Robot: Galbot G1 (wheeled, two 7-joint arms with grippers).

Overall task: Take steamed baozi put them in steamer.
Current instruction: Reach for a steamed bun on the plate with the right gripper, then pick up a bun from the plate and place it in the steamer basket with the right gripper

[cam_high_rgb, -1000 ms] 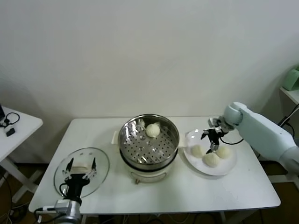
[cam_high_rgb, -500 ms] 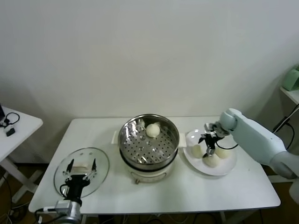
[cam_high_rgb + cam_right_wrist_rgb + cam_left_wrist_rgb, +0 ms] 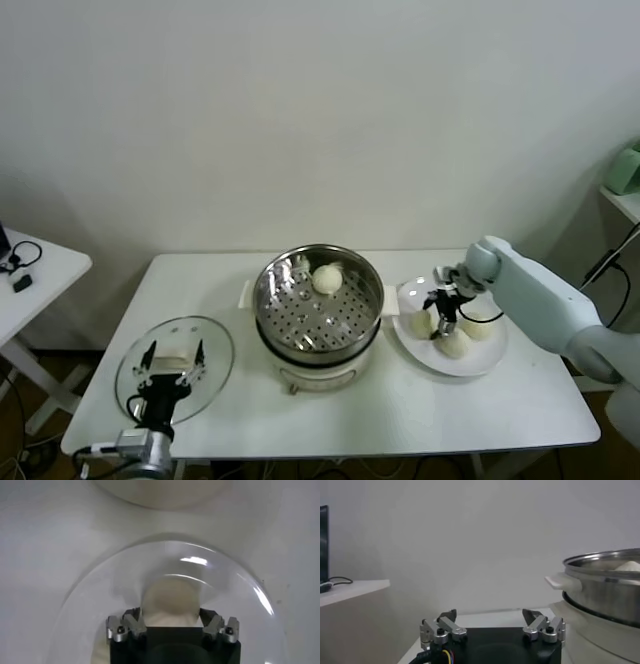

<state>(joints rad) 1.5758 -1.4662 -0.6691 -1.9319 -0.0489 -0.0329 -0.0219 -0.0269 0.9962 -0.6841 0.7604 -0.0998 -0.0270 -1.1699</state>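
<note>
Since a second ago, the right tool (image 3: 441,318) has dropped onto the flat white plate (image 3: 482,361), its spread fingers now straddling one creamy white dome-shaped bun (image 3: 171,601) without clamping it. Another bun (image 3: 327,278) lies in the shiny round stainless-steel steamer (image 3: 318,303) mid-surface. Parked over the round glass lid (image 3: 215,372), the left tool (image 3: 172,372) is open wide.

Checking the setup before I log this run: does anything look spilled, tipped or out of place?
Nothing stands out. The steamer sits upright with one baozi inside; three others lie on the plate, beneath the right end effector.
</note>
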